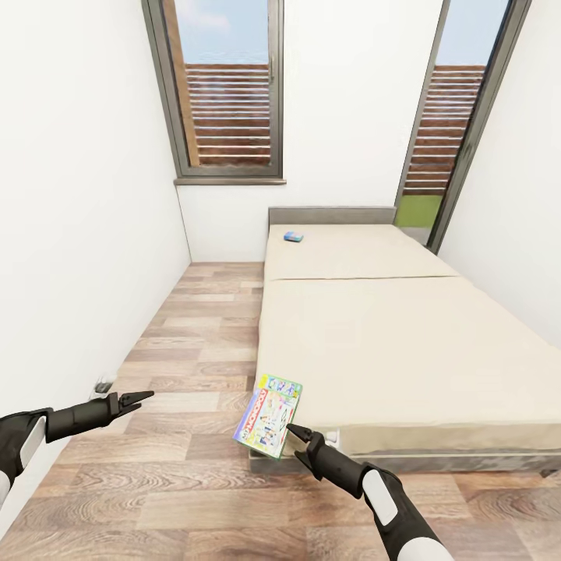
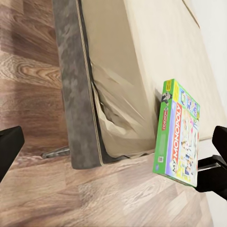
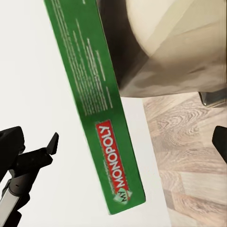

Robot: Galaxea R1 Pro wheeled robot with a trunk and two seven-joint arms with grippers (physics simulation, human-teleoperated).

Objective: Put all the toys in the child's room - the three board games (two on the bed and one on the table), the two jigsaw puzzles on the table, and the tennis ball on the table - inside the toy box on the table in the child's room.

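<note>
Green-edged board game at right jaws

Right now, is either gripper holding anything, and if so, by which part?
The right gripper holds nothing; it is open near the green-edged Monopoly board game at the bed's foot corner. The left gripper holds nothing.

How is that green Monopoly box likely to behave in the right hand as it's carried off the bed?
The Monopoly box looks flat and stiff, so it probably won't flop. The right hand is open near one edge; gripped there, with most of the box jutting out tilted, it may pivot or slip. Its smooth printed faces look somewhat slick. It probably weighs little for its size.
</note>
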